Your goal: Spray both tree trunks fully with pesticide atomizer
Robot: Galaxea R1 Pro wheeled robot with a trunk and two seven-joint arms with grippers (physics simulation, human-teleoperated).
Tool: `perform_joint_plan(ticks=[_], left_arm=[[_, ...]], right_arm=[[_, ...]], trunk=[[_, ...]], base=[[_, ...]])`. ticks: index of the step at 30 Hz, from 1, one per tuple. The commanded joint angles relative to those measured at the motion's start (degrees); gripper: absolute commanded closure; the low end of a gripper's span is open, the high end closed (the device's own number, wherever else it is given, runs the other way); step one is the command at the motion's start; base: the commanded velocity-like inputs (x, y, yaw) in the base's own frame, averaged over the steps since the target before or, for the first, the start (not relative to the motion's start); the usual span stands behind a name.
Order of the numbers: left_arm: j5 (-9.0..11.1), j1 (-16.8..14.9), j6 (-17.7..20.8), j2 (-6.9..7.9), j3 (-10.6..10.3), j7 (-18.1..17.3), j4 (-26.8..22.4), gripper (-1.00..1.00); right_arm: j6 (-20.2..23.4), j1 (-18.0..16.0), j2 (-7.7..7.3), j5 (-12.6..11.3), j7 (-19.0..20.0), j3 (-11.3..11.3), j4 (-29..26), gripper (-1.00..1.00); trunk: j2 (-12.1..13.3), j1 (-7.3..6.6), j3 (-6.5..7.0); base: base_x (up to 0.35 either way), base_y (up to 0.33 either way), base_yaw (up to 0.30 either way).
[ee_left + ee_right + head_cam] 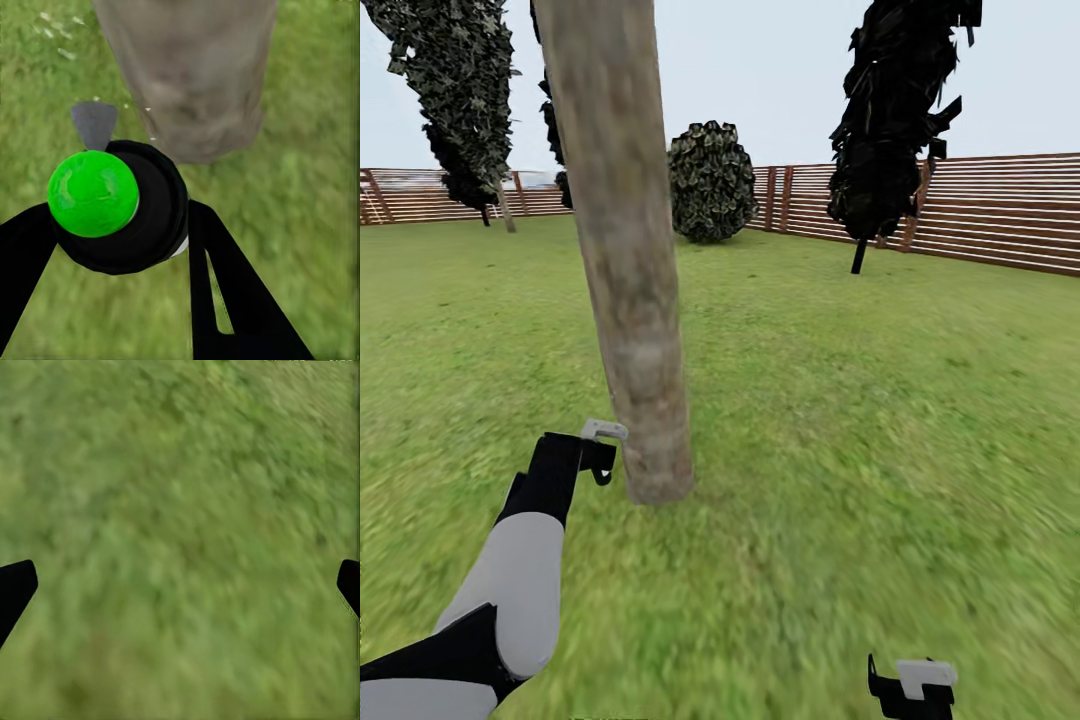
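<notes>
Beside the pale tree trunk (628, 250), on the grass lawn (860, 400)

From the head, the left gripper (600, 452) is seen just beside the trunk's base. At the left wrist, the atomizer (120, 206), green-capped, is pinched between the jaws, the trunk just ahead, whitish specks (56, 30) beyond. At the right wrist, the right gripper (180, 585) jaws are spread over grass.
</notes>
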Motion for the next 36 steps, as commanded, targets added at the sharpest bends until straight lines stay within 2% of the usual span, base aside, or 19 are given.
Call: perform_joint_plan(ticks=[1, 7, 9, 10, 12, 14, 16, 19, 22, 23, 25, 27, 29, 31, 32, 35, 36], left_arm=[[0.0, 0.0, 0.0, -0.05, 0.0, 0.0, 0.0, 1.00], [-0.2, 0.0, -0.1, 0.46, 0.4, 0.0, -0.6, 1.00], [-0.2, -0.1, -0.1, 1.16, 0.5, 0.0, -0.7, 1.00], [-0.2, 0.0, -0.1, 1.97, 0.5, 0.0, -0.7, 1.00], [-0.2, 0.0, -0.1, 2.16, 0.4, 0.0, -0.5, 1.00], [-0.1, 0.1, -0.2, 1.87, 0.3, 0.0, 0.1, 1.00], [-0.1, 0.4, -0.4, -0.16, 0.1, 0.0, 1.2, 1.00], [-0.1, 0.7, -0.4, -1.31, -0.2, 0.0, 1.4, 1.00], [-0.2, 0.7, -0.4, -0.41, 0.4, 0.0, 0.7, 1.00], [-0.3, 0.7, -0.4, 0.28, 0.4, 0.0, 0.5, 1.00], [-0.2, 0.7, -0.3, 3.39, 0.5, 0.0, 0.2, 1.00], [-0.1, 0.8, -0.3, 4.03, 0.4, 0.0, 0.3, 1.00], [-0.1, 1.0, -0.3, 3.77, 0.4, 0.0, 0.7, 1.00], [0.0, 1.5, -0.4, 1.12, 0.3, 0.0, 1.0, 1.00], [0.0, 1.6, -0.4, 0.30, 0.2, 0.0, 1.0, 1.00], [0.0, 1.7, -0.4, -1.37, 0.2, -0.1, 1.2, 1.00], [0.0, 1.7, -0.4, -1.43, 0.2, -0.1, 1.3, 1.00]], right_arm=[[0.0, 0.0, 0.00, 0.0, 0.0, 0.0, 0.0, -1.00], [0.0, 0.0, 0.00, 0.0, 0.0, 0.0, 0.0, -1.00], [0.0, 0.0, 0.00, 0.0, 0.1, 0.0, 0.0, -1.00], [0.0, 0.0, 0.00, 0.0, 0.1, 0.0, 0.0, -1.00], [0.0, 0.0, 0.00, 0.0, 0.1, 0.0, 0.0, -1.00], [0.0, 0.0, 0.00, 0.0, 0.1, 0.0, 0.0, -1.00], [0.0, 0.0, 0.00, 0.0, 0.1, 0.0, 0.0, -1.00], [0.0, 0.0, 0.00, 0.0, 0.1, 0.0, 0.0, -1.00], [0.0, 0.0, 0.00, 0.0, 0.1, 0.0, 0.0, -1.00], [0.0, 0.0, 0.00, 0.0, 0.1, 0.0, 0.0, -1.00], [0.0, 0.0, 0.00, 0.0, 0.0, 0.0, 0.0, -1.00], [0.0, 0.0, -0.02, 0.0, 0.0, 0.0, 0.0, -1.00], [0.0, 0.0, -0.01, 0.0, 0.0, 0.0, 0.0, -1.00], [0.0, 0.0, -0.02, 0.0, 0.0, 0.0, 0.0, -1.00], [0.0, 0.0, -0.01, 0.0, 0.0, 0.0, 0.0, -1.00], [0.0, 0.0, -0.01, 0.0, 0.0, 0.0, 0.0, -1.00], [0.0, 0.0, -0.01, 0.0, 0.0, 0.0, 0.0, -1.00]], trunk=[[0.0, 0.00, 0.00], [0.0, 0.00, 0.00], [0.0, 0.00, 0.00], [0.0, 0.00, 0.00], [0.0, 0.00, 0.00], [0.0, 0.00, 0.00], [0.0, 0.00, 0.00], [0.0, 0.00, 0.00], [0.0, 0.00, 0.00], [0.0, 0.00, 0.00], [0.0, 0.00, 0.00], [0.0, 0.00, 0.00], [0.0, 0.00, 0.00], [0.0, 0.00, 0.00], [0.0, 0.00, 0.00], [0.0, 0.00, 0.00], [0.0, 0.00, 0.00]], base=[[0.000, -0.273, 0.222], [0.001, -0.273, 0.266], [0.074, -0.271, 0.278], [0.126, -0.268, 0.279], [0.140, -0.266, 0.279], [0.134, -0.266, 0.253], [0.109, -0.266, 0.083], [0.097, -0.266, 0.022], [0.094, -0.266, 0.002], [0.101, -0.266, 0.001], [0.109, -0.265, 0.000], [0.111, -0.265, 0.000], [0.083, -0.267, 0.061], [0.021, -0.271, 0.221], [0.009, -0.272, 0.253], [0.004, -0.273, 0.268], [0.001, -0.273, 0.276]])
